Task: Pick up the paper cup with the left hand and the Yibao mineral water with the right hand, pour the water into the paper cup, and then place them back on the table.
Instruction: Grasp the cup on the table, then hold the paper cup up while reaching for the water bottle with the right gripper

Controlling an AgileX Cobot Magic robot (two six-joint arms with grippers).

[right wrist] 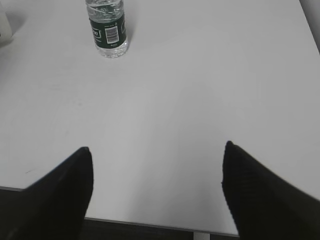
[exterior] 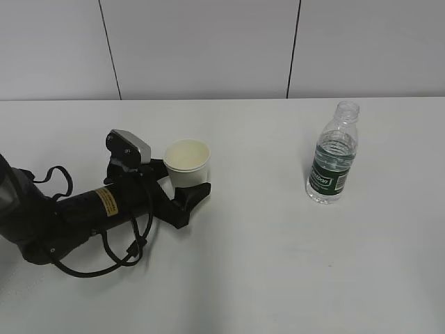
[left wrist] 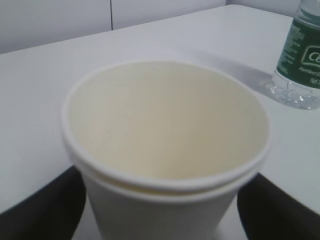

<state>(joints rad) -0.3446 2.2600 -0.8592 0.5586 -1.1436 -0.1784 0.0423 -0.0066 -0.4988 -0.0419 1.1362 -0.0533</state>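
The cream-white paper cup [exterior: 187,161] stands upright and empty on the white table [exterior: 278,264], left of centre. My left gripper [exterior: 186,179] lies low around it, one black finger on each side. In the left wrist view the cup [left wrist: 165,130] fills the frame, and the fingers [left wrist: 40,210] flank its wall with thin gaps, so the left gripper [left wrist: 162,210] is open. The Yibao mineral water [exterior: 332,156], uncapped with a green label, stands at the right. It appears far ahead of my open, empty right gripper [right wrist: 157,155], as a bottle [right wrist: 107,27] at the top of that view.
The bottle's base and label [left wrist: 305,55] show at the upper right of the left wrist view, well beyond the cup. A grey panelled wall [exterior: 208,49] runs behind the table. The table's near edge [right wrist: 150,222] passes just under the right gripper's fingers.
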